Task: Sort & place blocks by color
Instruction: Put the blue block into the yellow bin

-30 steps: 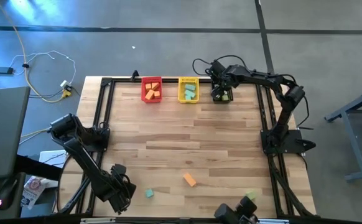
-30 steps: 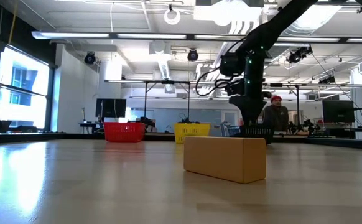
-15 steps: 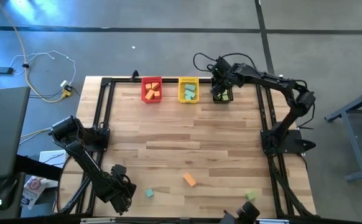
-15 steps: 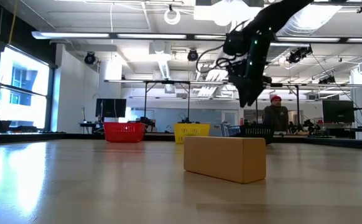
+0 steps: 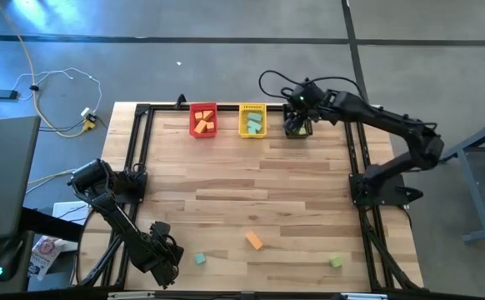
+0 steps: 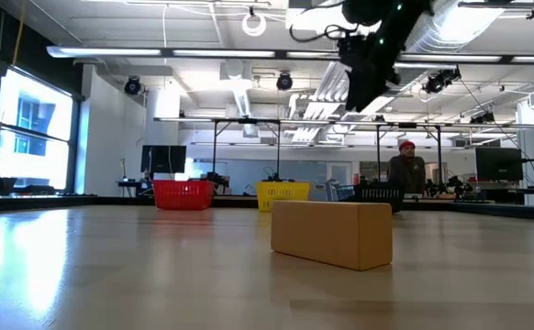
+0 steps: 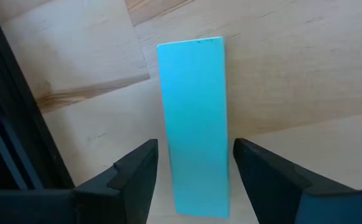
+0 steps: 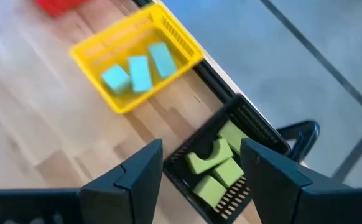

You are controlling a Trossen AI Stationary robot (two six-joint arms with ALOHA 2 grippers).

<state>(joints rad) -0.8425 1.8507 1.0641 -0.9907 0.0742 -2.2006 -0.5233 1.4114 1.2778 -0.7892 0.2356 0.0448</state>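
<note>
My left gripper (image 7: 194,180) is open at the table's near left (image 5: 164,253), one finger on either side of a teal bar (image 7: 192,118) that lies flat on the wood (image 5: 199,259). I see no touch. My right gripper (image 8: 201,186) is open and empty, high above the black bin (image 8: 213,167) at the far edge (image 5: 297,115). That bin holds several light green blocks. An orange bar (image 5: 253,241) and a green block (image 5: 335,262) lie near the near edge. In the low view the orange bar (image 6: 331,234) stands in front and the right gripper (image 6: 366,78) is near the top.
A red bin (image 5: 202,119) with orange blocks and a yellow bin (image 5: 252,120) with three teal blocks (image 8: 137,70) stand left of the black bin on the far edge. A black frame rail (image 5: 142,167) runs round the table. A person (image 6: 406,170) stands far behind.
My right gripper has risen straight up from just over the black bin to well above it, while its arm's elbow swung out toward the table's right. The blocks and my left arm have stayed where they were.
</note>
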